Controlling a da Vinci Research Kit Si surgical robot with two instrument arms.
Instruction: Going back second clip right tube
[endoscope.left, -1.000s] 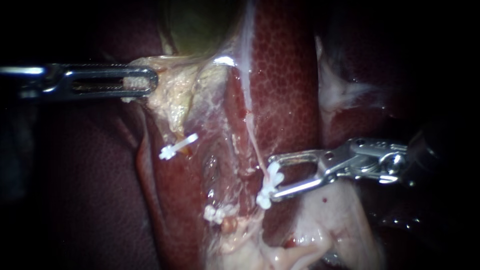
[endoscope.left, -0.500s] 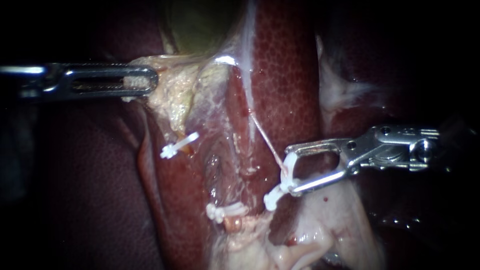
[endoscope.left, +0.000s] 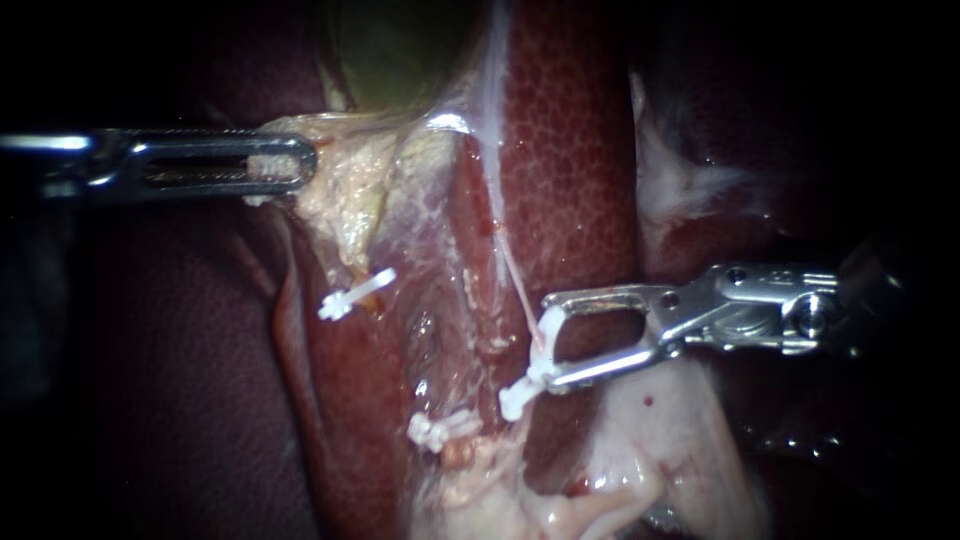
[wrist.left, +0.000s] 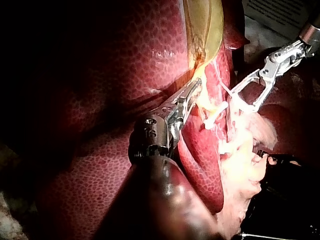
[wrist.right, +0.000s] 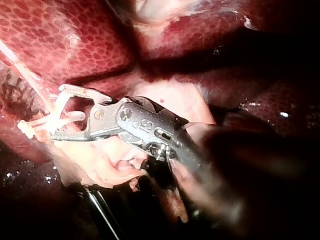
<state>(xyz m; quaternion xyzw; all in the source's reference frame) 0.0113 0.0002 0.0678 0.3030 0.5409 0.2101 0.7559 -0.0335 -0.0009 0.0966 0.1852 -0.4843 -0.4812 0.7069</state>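
Observation:
My right instrument (endoscope.left: 547, 343) comes in from the right with its jaws wide open. A white clip (endoscope.left: 528, 378) lies across their tips and pokes out past the lower jaw. A thin pale tube (endoscope.left: 518, 285), the right one, runs down into that clip. In the right wrist view the same clip (wrist.right: 42, 120) hangs just ahead of the open jaws (wrist.right: 56, 112). My left instrument (endoscope.left: 285, 163) is shut on pale gallbladder tissue (endoscope.left: 335, 190) and holds it stretched. The left wrist view shows this grip (wrist.left: 195, 92) and my other instrument (wrist.left: 245, 95) beyond it.
Another white clip (endoscope.left: 355, 293) sits on the left tube, and a third (endoscope.left: 432, 430) lies lower by pale fatty tissue (endoscope.left: 650, 440). Red speckled liver (endoscope.left: 570, 150) fills the background. The greenish gallbladder (endoscope.left: 400, 50) is above.
My right instrument drew back to the right, then came left again. The clip at its jaw tips and the thin tube shifted with it. My left instrument has not moved.

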